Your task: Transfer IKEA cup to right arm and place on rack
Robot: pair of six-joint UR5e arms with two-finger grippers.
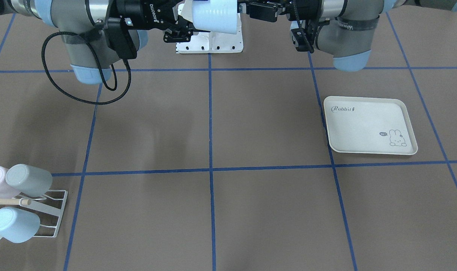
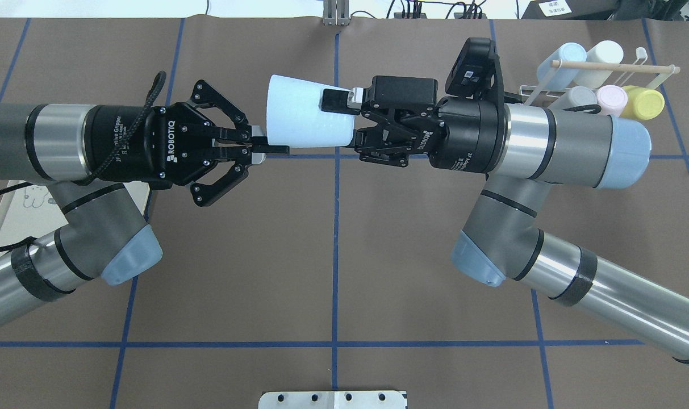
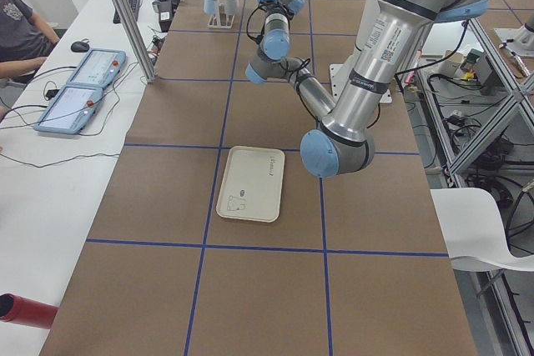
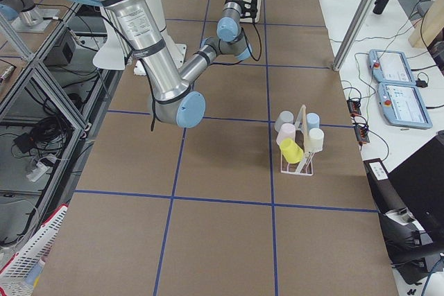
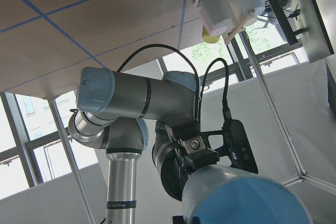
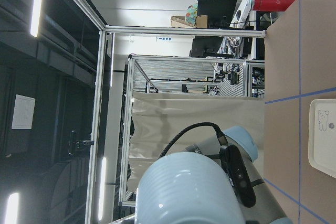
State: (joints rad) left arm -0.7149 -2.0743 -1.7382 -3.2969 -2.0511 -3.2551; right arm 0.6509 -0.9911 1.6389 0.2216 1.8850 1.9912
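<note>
The pale blue IKEA cup hangs on its side in mid-air between my two arms, with its open rim toward the left arm; it also shows in the front view. My left gripper is pinched shut on the cup's wall at the rim. My right gripper is still open, closing around the cup near its base, one finger over the upper side. The white wire rack with a wooden rod stands at the far right and holds several cups.
The cream rabbit-print tray lies flat under the left arm's side, partly hidden in the overhead view. The rack also shows at the front view's lower left. A white base plate sits by the robot.
</note>
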